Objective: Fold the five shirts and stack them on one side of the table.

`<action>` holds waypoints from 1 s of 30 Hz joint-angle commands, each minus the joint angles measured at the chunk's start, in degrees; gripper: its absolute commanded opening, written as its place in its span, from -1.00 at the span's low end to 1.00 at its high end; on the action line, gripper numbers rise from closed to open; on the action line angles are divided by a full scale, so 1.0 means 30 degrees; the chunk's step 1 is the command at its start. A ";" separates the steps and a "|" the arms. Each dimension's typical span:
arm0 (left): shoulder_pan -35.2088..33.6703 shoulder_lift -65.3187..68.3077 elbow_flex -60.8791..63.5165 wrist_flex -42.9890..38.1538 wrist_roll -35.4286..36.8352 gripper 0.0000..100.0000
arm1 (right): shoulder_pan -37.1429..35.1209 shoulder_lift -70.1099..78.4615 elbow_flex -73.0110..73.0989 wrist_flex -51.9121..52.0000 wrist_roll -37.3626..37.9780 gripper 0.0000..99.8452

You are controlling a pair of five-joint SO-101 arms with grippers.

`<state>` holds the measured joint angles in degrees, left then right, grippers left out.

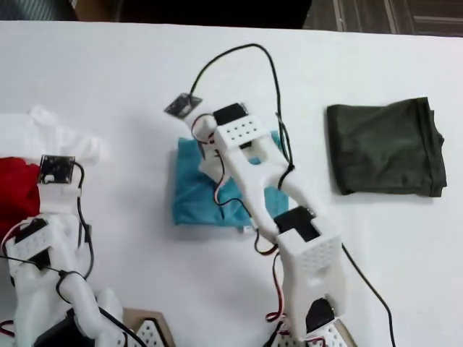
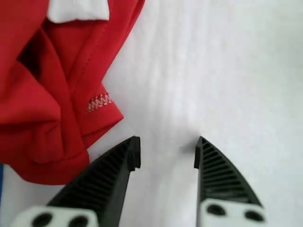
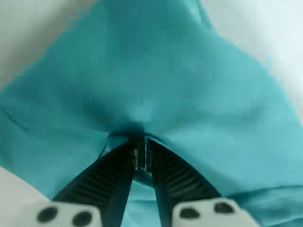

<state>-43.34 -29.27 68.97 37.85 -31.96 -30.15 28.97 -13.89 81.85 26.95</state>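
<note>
High view: green shirt (image 1: 383,148) is laid folded, far right; red shirt (image 1: 16,195) and white shirt (image 1: 54,134) are left crumpled, far left. Teal shirt (image 1: 189,195), mid-table, is pinched by the right gripper (image 3: 141,152); left gripper (image 2: 166,151) is held wide. Stacking is judged not begun.

I logged the left arm (image 1: 43,253) folded back low at the near left, its left gripper (image 2: 168,142) facing down with jaws parted and nothing between them, and the right arm (image 1: 260,181) stretched forward at centre, its right gripper (image 3: 141,151) clamped on a fold of the teal shirt (image 3: 189,85).
</note>
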 commanded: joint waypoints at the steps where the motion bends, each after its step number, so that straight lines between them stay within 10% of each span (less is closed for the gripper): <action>1: 0.0000 -0.0293 0.0044 -0.0469 0.0117 -0.59 | 0.0073 -0.0044 -0.0850 0.1275 0.0059 -0.95; 17: 0.0000 -0.0264 0.0044 -0.0469 0.0088 -0.59 | 0.0366 -0.5377 0.7883 0.0835 0.2110 -0.95; 30: 0.0000 -0.0264 0.0044 -0.0469 0.0088 -0.59 | 0.6725 -0.9099 1.0813 -0.0073 0.5685 -0.95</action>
<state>-43.34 -29.27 68.97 37.85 -31.96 -12.84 5.05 18.55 82.02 42.51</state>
